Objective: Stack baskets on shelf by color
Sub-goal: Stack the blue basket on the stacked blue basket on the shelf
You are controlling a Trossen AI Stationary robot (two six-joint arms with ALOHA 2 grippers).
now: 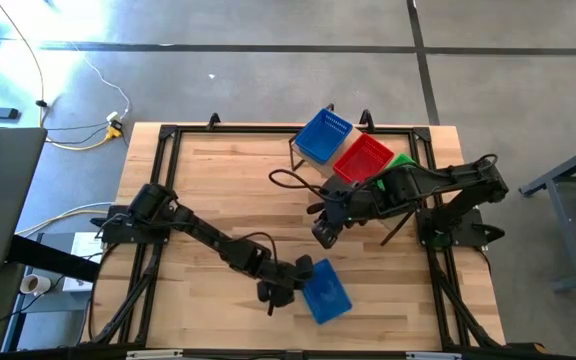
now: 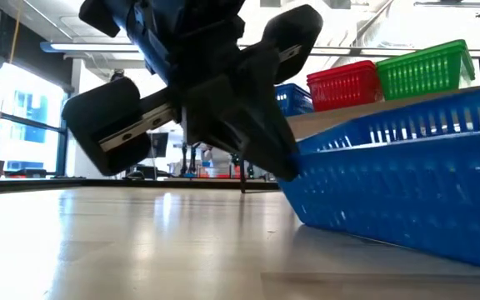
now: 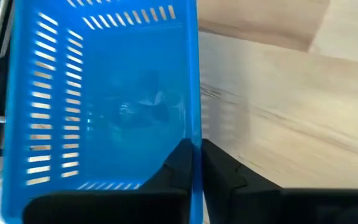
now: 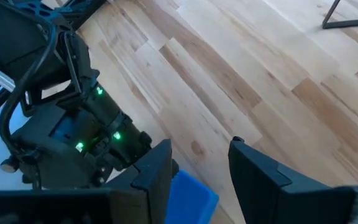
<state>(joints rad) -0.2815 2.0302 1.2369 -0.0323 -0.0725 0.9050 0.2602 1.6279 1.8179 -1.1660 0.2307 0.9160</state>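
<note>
My left gripper (image 1: 295,283) is near the table's near edge, shut on a blue basket (image 1: 326,291), which fills the left wrist view (image 3: 98,106) and looms tilted at the right of the low view (image 2: 407,175). My right gripper (image 1: 326,232) hovers open over the table's middle, looking down on the left arm and that basket (image 4: 191,196). On the shelf (image 1: 308,160) at the far right stand a blue basket (image 1: 323,135), a red basket (image 1: 363,158) and a green basket (image 1: 401,160), the green one partly hidden by my right arm. My left gripper holds the blue basket by the rim of its side wall (image 3: 195,124) facing the table's left. One finger (image 3: 174,167) is inside the basket and one finger (image 3: 224,175) outside. The fingers come from the table's left, slanting down. The basket sits tilted in the hold.
Bare wooden tabletop (image 1: 228,190) spreads between the arms and toward the far left. A black frame (image 1: 168,135) runs around the table's edge. The shelf plank (image 2: 357,112) shows beyond the held basket in the low view. Cables lie on the floor beyond the table.
</note>
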